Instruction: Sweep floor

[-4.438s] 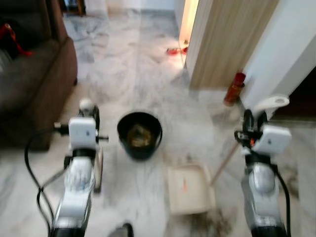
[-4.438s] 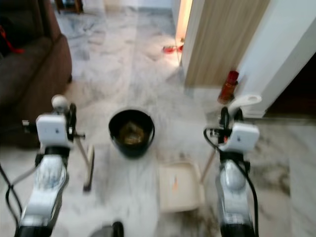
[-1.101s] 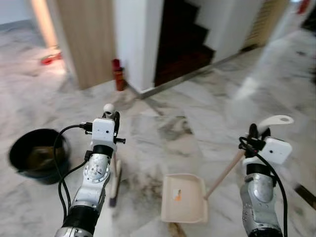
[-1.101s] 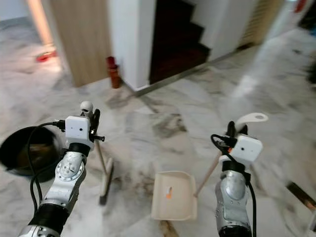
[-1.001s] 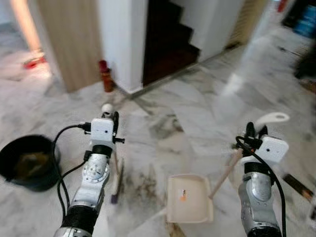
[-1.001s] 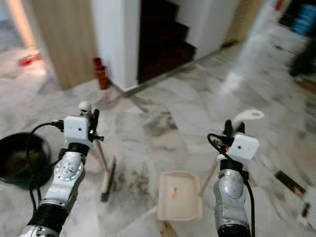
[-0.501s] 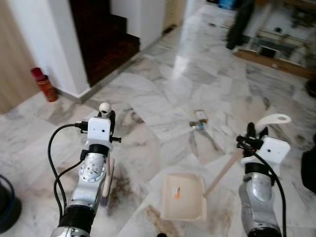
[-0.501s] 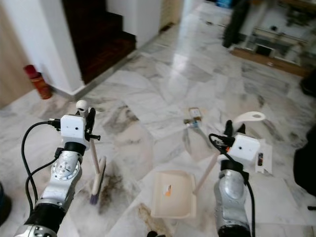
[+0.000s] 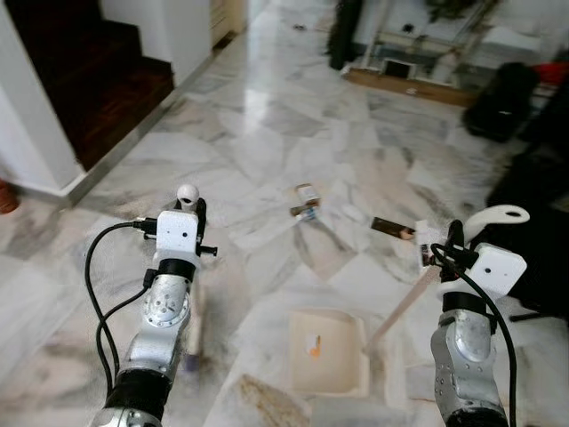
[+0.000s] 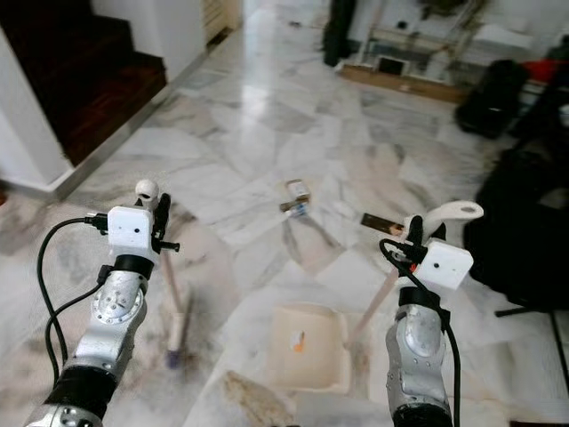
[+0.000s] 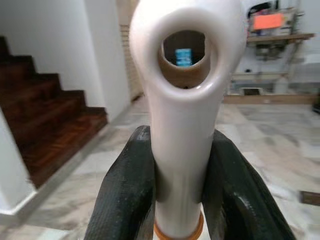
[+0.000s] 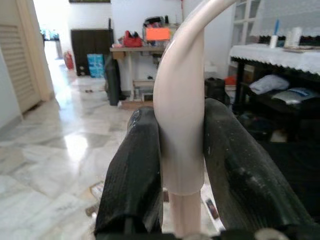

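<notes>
1. Marble floor (image 9: pixel 267 142), grey-veined white, dark smudges near the robot's feet.
2. Left gripper (image 11: pixel 180 200): black fingers (image 11: pixel 125 190) clamped on both sides of the white broom handle (image 11: pixel 187 125); looped handle end with hanging hole seen best from the left wrist.
3. Broom head (image 10: pixel 177 334) down on the floor below the left arm, visible from the head camera, hidden from the wrist.
4. Right gripper (image 12: pixel 177 165): fingers (image 12: pixel 132 175) closed tight on the cream grip of the dustpan handle (image 12: pixel 179 110); curved hook at its top.
5. Cream dustpan (image 9: pixel 327 351) flat on the floor between the two arms, small orange label stuck inside; wooden shaft slanting up to the right gripper.
6. Litter further out on the floor: small box-like item (image 9: pixel 306 197) ahead of centre, dark flat wrapper (image 9: pixel 393 229) and white paper (image 9: pixel 425 245) to its right, right next to each other.
7. Dark wooden staircase (image 11: pixel 45 125) far left beside a white wall.
8. Black bags (image 9: pixel 507 98) far right; right wrist alone shows a table (image 12: pixel 285 55) with white lace cloth; cluttered shelving at the back.
</notes>
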Robot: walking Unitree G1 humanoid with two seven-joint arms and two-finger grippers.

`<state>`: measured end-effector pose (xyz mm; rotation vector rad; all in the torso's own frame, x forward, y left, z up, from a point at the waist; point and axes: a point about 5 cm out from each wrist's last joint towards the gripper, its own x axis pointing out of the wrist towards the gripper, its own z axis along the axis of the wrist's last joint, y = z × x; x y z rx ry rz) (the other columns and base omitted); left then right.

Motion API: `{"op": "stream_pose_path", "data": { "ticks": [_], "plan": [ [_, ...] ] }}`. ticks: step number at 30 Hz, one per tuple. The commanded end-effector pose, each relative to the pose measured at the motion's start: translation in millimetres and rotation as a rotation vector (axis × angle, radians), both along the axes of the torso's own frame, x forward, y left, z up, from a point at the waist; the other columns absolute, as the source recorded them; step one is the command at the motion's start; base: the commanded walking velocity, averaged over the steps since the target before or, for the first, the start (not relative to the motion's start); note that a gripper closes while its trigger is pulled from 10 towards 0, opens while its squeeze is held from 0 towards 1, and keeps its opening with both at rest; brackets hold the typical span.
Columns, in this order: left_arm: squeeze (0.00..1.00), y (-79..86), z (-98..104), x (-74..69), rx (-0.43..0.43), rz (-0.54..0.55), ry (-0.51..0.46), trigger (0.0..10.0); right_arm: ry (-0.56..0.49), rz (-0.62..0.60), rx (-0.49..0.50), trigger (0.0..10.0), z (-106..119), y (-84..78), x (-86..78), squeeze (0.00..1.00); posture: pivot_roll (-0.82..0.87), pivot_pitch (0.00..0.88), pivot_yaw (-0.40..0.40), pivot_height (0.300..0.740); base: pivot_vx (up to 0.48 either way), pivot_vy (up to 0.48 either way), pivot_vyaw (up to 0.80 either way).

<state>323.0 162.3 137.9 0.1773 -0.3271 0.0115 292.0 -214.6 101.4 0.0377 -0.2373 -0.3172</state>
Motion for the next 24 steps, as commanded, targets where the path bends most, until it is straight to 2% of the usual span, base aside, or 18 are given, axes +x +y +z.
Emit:
{"op": "stream_pose_path", "data": {
  "ticks": [1, 11, 20, 24],
  "plan": [
    [0.0, 0.7, 11.4, 1.1, 0.025, -0.008, -0.047, 10.0, -0.044, -0.013, -0.006, 10.0, 8.8, -2.8, -0.2, 0.0, 0.06, 0.103, -0.044, 0.74, 0.0, 0.0, -0.8],
    [0.0, -3.7, 13.8, 2.0, 0.01, -0.04, -0.056, 10.0, -0.045, -0.019, -0.005, 10.0, 7.9, -3.1, -0.8, 0.0, 0.06, 0.088, -0.039, 0.74, 0.0, 0.0, -0.79],
    [0.0, -8.3, 11.1, 1.0, 0.007, -0.053, -0.037, 10.0, -0.047, 0.001, -0.019, 10.0, 8.1, -0.9, -0.8, 0.0, 0.05, 0.074, -0.04, 0.74, 0.0, 0.0, 0.0],
    [0.0, -7.1, 11.2, 1.5, 0.0, -0.053, -0.036, 10.0, -0.048, 0.003, -0.017, 10.0, 8.2, 0.0, -0.2, 0.0, 0.05, 0.07, -0.04, 0.74, 0.29, 0.0, 0.0]
  ]
}}
